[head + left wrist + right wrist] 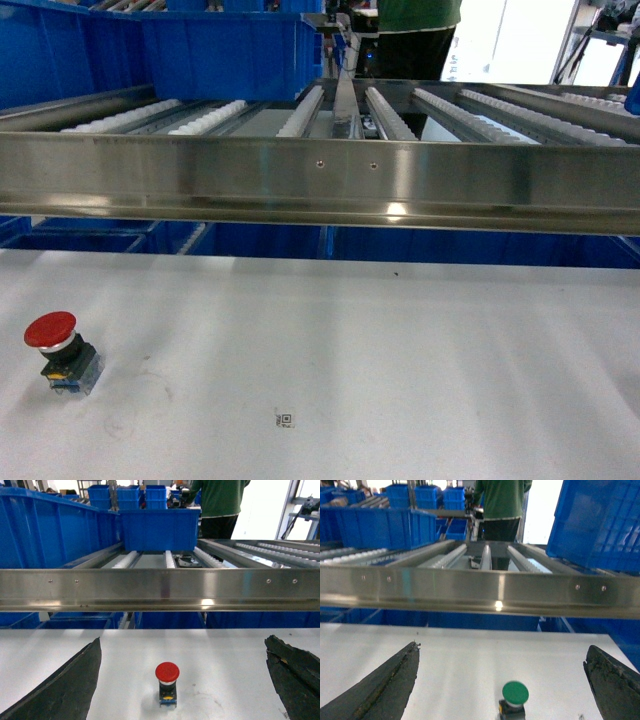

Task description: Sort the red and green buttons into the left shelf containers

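Both end effectors stand wide and hold nothing; in the left wrist view the left end effector frames the red button between its dark fingers, and in the right wrist view the right end effector frames the green button likewise; neither touches its button, so the step in hand looks like the approach to grasp.

The red button stands upright on the white worktop at its left front in the head view, apart from everything else; the green one does not show there, only at the bottom edge of the right wrist view. A sound grasp would likely come straight down, centred, and close on the body or collar below the cap; the domed mushroom cap is smooth and rounded and could slip from the pads; the blocky black-and-blue base offers flatter faces.

The deep blue bins sit on the roller shelf behind a brushed steel rail; a lifted button must clear that rail; the bin walls are smooth plastic, the rail is glossy metal, the worktop matt.
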Motion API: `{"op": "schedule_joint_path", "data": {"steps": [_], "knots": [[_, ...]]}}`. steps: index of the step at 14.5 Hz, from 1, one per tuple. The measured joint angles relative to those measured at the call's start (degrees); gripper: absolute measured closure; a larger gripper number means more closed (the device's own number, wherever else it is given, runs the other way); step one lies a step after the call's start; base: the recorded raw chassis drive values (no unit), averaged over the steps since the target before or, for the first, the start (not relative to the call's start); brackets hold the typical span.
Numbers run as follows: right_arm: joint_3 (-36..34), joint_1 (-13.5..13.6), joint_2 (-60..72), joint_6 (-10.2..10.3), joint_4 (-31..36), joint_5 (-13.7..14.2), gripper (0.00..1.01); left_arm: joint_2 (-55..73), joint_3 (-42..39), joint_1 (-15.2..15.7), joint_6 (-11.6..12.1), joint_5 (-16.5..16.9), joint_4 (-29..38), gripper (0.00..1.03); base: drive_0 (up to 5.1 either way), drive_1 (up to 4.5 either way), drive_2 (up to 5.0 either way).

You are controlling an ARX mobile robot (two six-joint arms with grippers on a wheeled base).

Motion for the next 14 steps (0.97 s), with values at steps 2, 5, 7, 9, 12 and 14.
{"op": "schedule_joint_path", "data": {"steps": [2,5,7,9,12,14], "knots": [[0.11,5.09,30.42,-3.3,30.64,6.19,0.03,30.38,-0.11,6.38,0.02,7.15,32.41,0.05,0.0,0.0,0.0],[8.2,1.11,60.43,-4.46,42.47,0.94,0.03,63.06,9.57,3.74,2.01,9.09,44.33,0.05,0.0,0.0,0.0],[14.62,-3.3,75.19,-4.61,40.48,-2.95,0.03,68.57,19.04,2.51,3.39,11.98,39.43,0.05,0.0,0.0,0.0],[19.56,-6.32,80.19,-5.46,37.22,-3.48,0.03,74.31,25.27,2.36,4.61,11.63,36.26,0.05,0.0,0.0,0.0],[22.47,-6.91,82.27,-5.92,34.23,-4.0,0.03,77.55,27.08,2.36,5.11,11.34,33.07,0.05,0.0,0.0,0.0],[26.36,-6.69,85.85,-7.82,30.12,-5.62,0.03,80.41,29.64,1.75,6.16,9.7,29.88,0.05,0.0,0.0,0.0]]}}
